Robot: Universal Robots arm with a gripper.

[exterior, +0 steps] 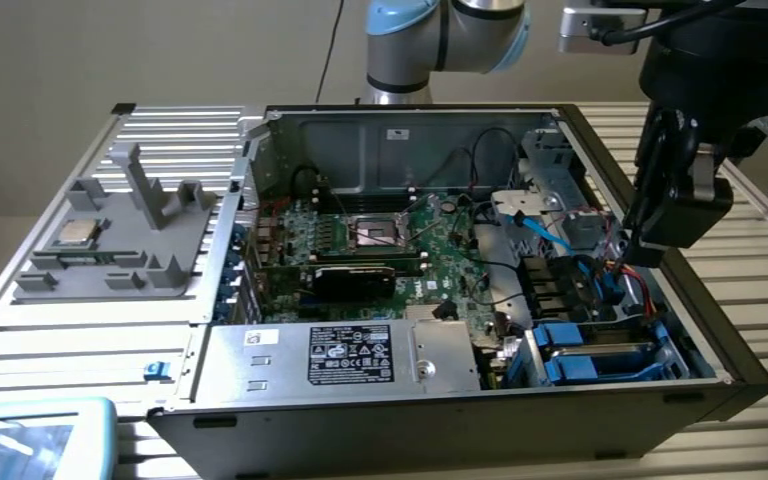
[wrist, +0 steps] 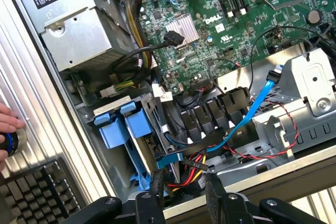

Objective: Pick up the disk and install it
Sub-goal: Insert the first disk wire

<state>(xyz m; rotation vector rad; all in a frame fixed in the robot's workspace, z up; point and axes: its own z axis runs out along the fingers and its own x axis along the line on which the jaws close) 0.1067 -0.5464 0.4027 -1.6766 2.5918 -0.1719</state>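
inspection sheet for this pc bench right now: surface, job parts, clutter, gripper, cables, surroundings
surface: slatted metal table carrying the open computer case.
job's things: disk in its blue carrier sits in the drive bay at the case's corner, near the power supply.
clutter: grey fixture holding a processor chip; keyboard on the table.
grippers: gripper open and empty, above the case wall close to the disk.
cables: blue flat cable and red-black wires run loose beside the bay.
surroundings: a hand on a knob at the table edge; a screen at the exterior view's lower left.
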